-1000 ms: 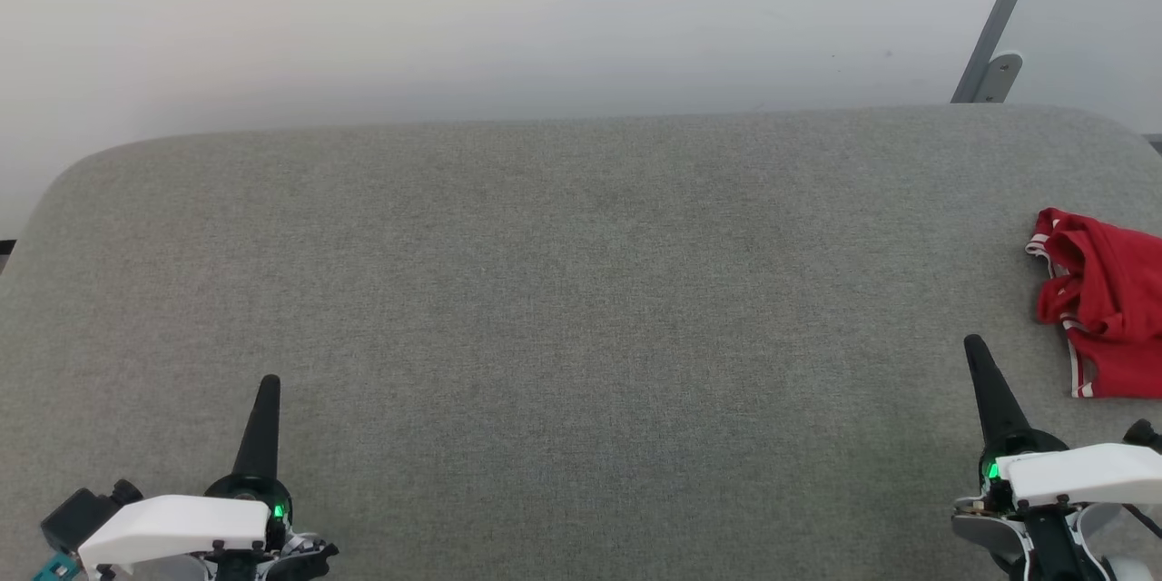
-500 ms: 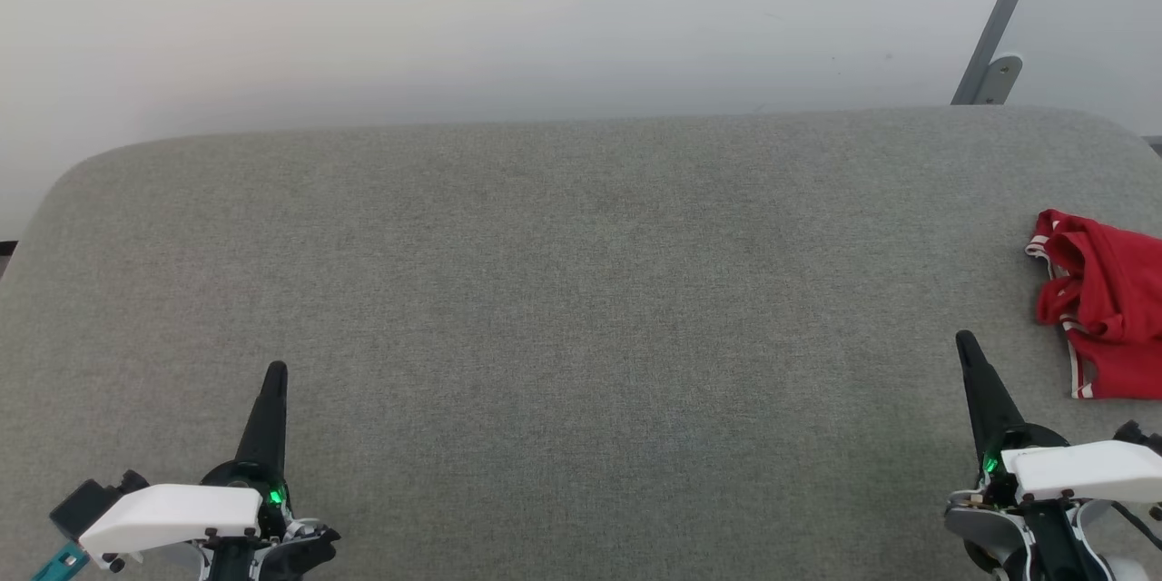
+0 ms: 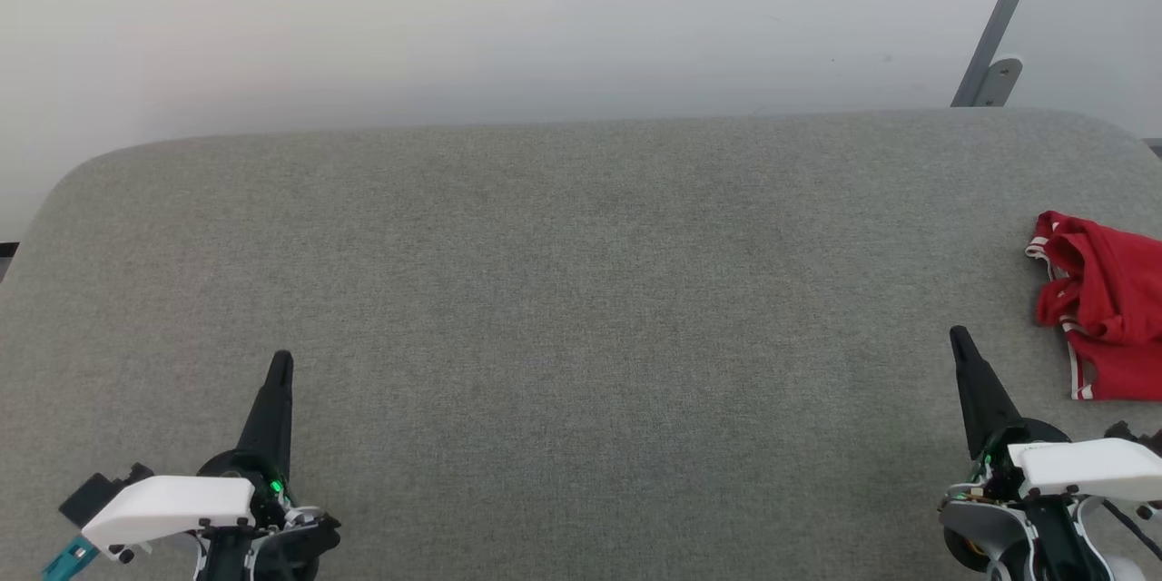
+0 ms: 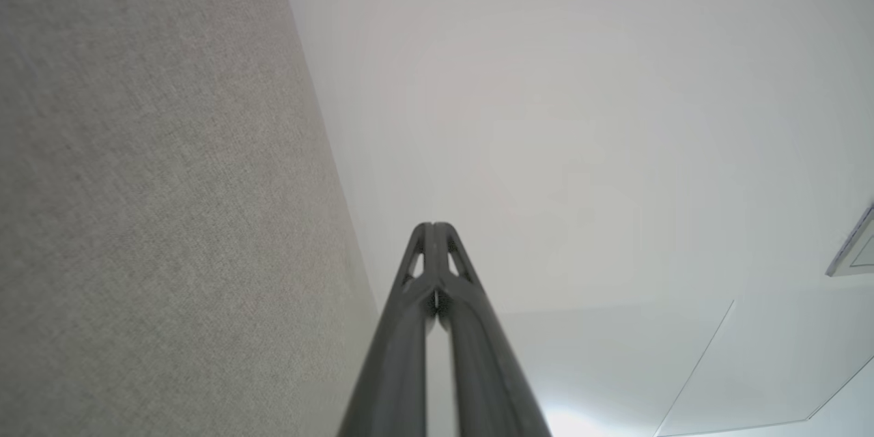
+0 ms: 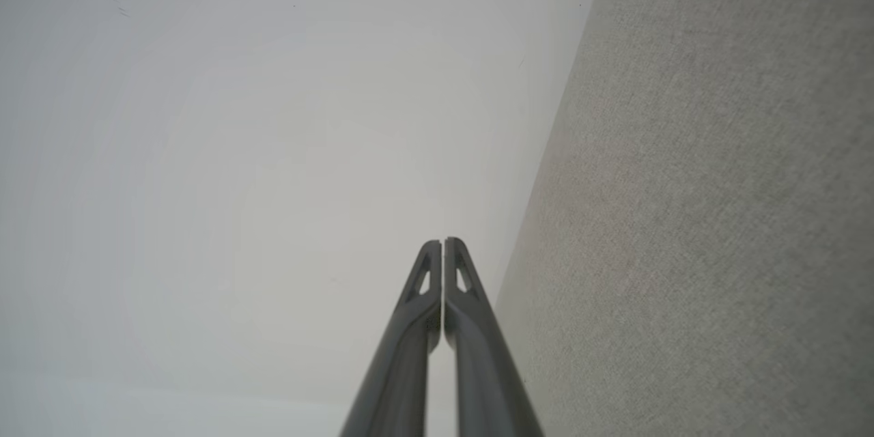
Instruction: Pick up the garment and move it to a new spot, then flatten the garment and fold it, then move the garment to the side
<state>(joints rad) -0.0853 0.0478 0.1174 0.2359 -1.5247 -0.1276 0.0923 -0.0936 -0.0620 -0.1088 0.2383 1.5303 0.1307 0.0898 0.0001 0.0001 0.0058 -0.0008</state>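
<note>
The garment (image 3: 1107,304) is a crumpled red heap with red-and-white striped trim, lying at the right edge of the grey padded table (image 3: 581,290) and cut off by the head view's border. My right gripper (image 3: 956,338) is shut and empty, low on the right, a short way left of and nearer than the garment. My left gripper (image 3: 282,359) is shut and empty at the lower left, far from the garment. In the wrist views the left gripper (image 4: 433,227) and the right gripper (image 5: 442,243) each show their fingers pressed together with nothing between them.
A pale wall (image 3: 508,18) rises behind the table's rounded far edge. A grey metal bracket (image 3: 997,45) leans at the back right corner. The table's fabric surface (image 4: 136,184) shows beside the left fingers and also (image 5: 717,218) beside the right fingers.
Both grippers have crept a little forward over the table, the left one also slightly right and the right one slightly left. The garment has stayed put.
</note>
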